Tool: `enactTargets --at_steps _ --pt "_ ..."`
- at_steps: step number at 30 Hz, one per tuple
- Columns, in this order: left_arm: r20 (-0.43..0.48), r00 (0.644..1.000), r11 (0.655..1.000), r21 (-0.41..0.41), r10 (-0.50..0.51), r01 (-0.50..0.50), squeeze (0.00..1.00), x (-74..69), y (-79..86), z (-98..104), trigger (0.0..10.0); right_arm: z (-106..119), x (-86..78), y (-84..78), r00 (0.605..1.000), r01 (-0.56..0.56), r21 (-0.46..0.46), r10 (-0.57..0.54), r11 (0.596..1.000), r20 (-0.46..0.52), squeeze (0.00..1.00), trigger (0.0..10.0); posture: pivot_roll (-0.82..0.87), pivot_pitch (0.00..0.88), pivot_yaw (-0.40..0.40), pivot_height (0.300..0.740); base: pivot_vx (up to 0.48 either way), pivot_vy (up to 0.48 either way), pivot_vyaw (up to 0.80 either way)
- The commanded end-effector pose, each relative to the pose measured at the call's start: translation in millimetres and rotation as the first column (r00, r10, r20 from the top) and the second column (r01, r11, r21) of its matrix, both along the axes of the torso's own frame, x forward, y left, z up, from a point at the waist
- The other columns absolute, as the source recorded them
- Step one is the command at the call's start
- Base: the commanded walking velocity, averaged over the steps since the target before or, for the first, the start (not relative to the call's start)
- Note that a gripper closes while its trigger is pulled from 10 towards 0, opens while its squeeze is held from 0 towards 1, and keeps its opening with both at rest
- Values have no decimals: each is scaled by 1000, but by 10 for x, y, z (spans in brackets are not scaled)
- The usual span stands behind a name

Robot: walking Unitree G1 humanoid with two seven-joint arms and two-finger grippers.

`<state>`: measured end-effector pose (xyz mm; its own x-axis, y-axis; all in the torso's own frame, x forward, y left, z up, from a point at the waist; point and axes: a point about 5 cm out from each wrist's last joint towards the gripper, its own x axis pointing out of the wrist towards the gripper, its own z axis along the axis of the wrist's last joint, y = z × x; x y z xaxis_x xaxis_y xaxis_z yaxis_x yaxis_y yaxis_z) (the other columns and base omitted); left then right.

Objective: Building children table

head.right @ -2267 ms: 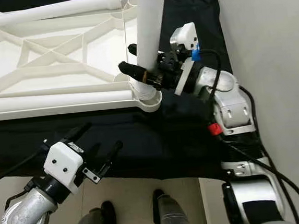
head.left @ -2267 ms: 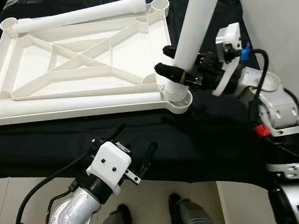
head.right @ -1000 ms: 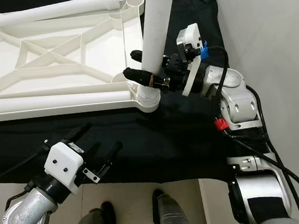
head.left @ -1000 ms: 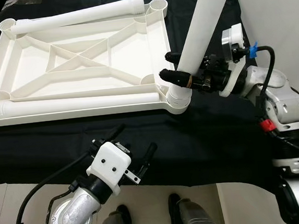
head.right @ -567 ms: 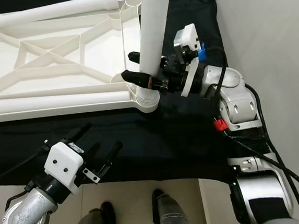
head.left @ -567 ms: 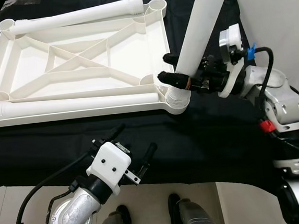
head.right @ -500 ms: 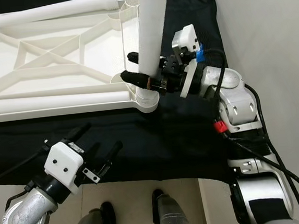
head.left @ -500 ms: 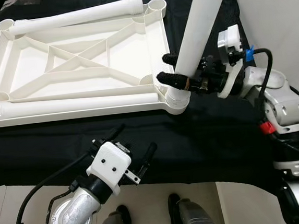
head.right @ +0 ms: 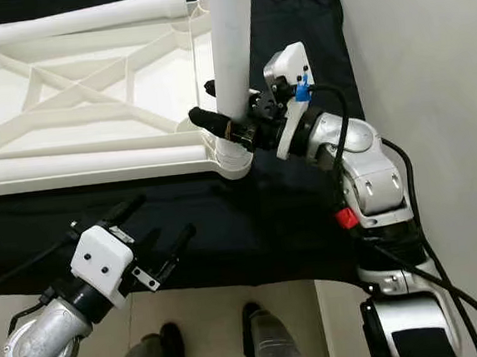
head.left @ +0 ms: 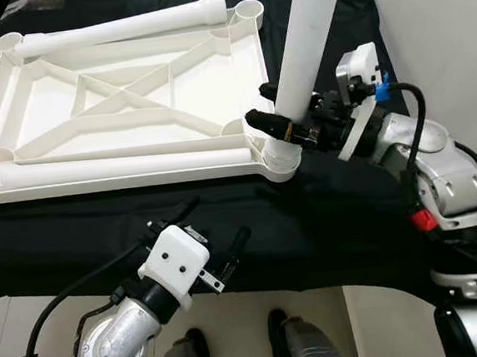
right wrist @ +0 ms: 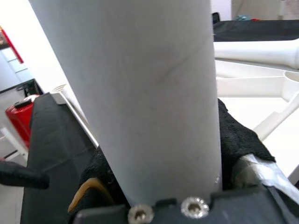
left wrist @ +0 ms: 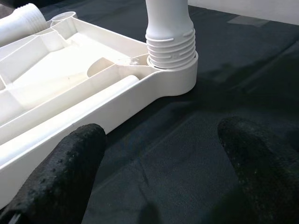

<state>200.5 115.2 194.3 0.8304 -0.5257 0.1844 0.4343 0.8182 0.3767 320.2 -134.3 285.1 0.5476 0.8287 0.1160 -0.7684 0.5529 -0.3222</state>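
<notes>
Black cloth (head.left: 326, 221) covers the work surface across the middle of the head views, with pale floor along the bottom edge. At centre right stands the table leg (head.left: 302, 48), upright with a slight lean, its threaded end (left wrist: 170, 44) sitting in the corner socket (head.left: 283, 159) of the upturned white tabletop (head.left: 131, 96), which fills the upper left. In the left wrist view several thread rings are exposed above the socket rim, so I judge the leg only partly screwed in. The right gripper (head.left: 276, 108) is clamped around the leg just above the socket, one finger on each side. Two loose legs (head.left: 129, 165) lie on the tabletop frame, one along its near edge and one along its far edge (head.left: 125, 25). The left gripper (head.left: 218, 234), lower left, hovers over the cloth with fingers spread and nothing between them.

The chief risk is cross-threading: if the leg is turned while leaning, the threads could bind or the leg seat crooked. Nothing holds the tabletop, so twisting could drag it across the cloth. A slipping grip on the smooth tube would lose the turn.
</notes>
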Motion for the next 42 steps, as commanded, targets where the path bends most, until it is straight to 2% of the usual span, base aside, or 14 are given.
enactTargets --at_steps 1,11,28,42 --pt "-17 1000 1000 10 5 -5 0 -15 11 -45 10000 -322 21 71 989 10 -58 -19 998 -146 0 10000 -30 355 -20 740 0 0 0" --pt "-16 1000 1000 8 4 -4 0 -8 8 -53 10000 -398 -76 155 985 32 -59 -42 998 -168 0 10000 -36 346 -22 740 0 0 0" --pt "-14 1000 1000 9 4 -4 0 5 7 -67 10000 -503 -162 241 965 176 -87 -190 980 -183 0 10000 -44 337 -22 740 0 0 0" --pt "-9 1000 1000 8 5 -5 0 16 6 -64 10000 -553 -192 288 942 252 -79 -263 965 -209 0 10000 -49 339 -24 740 0 0 0"
